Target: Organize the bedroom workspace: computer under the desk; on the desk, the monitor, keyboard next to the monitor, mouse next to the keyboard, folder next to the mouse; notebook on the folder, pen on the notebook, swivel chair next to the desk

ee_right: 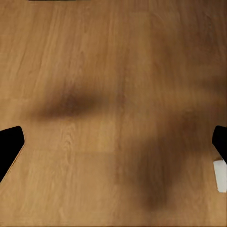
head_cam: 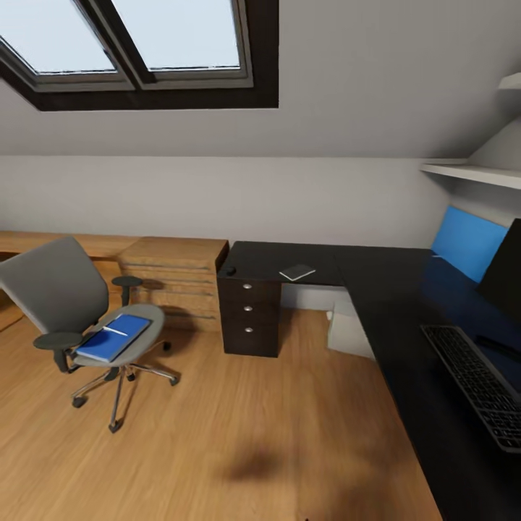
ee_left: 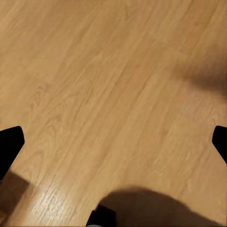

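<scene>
Ahead, the grey swivel chair (head_cam: 69,304) stands on the wood floor (head_cam: 253,434), well apart from the black L-shaped desk (head_cam: 391,289). On its seat lies the blue folder (head_cam: 112,339) with a white pen (head_cam: 116,331) on top. A small notebook (head_cam: 297,272) rests on the desk above the dark drawer unit (head_cam: 249,316); the keyboard (head_cam: 481,383) lies beside the monitor (head_cam: 503,278). Open floor separates chair and desk. Both wrist views look down at bare planks, the left gripper (ee_left: 113,142) and right gripper (ee_right: 113,144) each spread wide, holding nothing.

— What sort of room was it?
— An attic home office: a skylight (head_cam: 137,43) in a sloped ceiling, wood floor (head_cam: 239,434), a black corner desk (head_cam: 376,289) with keyboard (head_cam: 481,383), and a grey swivel chair (head_cam: 79,318).
</scene>
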Robot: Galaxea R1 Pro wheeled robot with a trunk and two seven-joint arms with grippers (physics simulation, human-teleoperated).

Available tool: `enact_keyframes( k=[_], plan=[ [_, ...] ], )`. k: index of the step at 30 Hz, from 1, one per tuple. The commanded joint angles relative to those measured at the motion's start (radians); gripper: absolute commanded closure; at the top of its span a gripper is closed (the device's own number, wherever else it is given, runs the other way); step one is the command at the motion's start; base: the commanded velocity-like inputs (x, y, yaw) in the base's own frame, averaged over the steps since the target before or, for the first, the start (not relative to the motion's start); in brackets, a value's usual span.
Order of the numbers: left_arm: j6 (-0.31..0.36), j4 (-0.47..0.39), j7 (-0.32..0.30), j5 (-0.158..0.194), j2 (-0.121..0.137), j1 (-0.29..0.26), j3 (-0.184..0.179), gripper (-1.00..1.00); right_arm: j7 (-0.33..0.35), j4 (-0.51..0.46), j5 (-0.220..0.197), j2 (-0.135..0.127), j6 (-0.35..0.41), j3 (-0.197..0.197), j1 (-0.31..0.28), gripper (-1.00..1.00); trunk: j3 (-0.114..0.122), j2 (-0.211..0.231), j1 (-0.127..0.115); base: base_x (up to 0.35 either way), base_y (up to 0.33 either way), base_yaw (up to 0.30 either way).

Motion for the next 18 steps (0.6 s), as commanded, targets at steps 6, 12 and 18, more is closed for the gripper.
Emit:
enact_keyframes(
  k=[6, 12, 18],
  plan=[
    [-0.005, 0.0, 0.007, 0.007, 0.001, -0.001, -0.007, -1.0, -0.007, 0.001, -0.004, 0.0, -0.002, 0.009, -0.001, -1.0, -0.001, -0.001, 0.001, 0.299, 0.175, -0.092],
    [-0.005, 0.0, 0.007, 0.007, 0.001, -0.001, -0.008, -1.0, -0.006, 0.001, -0.004, 0.0, -0.002, 0.009, -0.001, -1.0, -0.003, -0.001, 0.001, 0.319, 0.11, -0.098],
    [-0.005, 0.0, 0.007, 0.007, 0.001, -0.001, -0.008, -1.0, -0.006, 0.001, -0.002, 0.0, -0.002, 0.009, -0.001, -1.0, -0.003, -0.001, 0.001, 0.322, 0.099, -0.009]
  ],
)
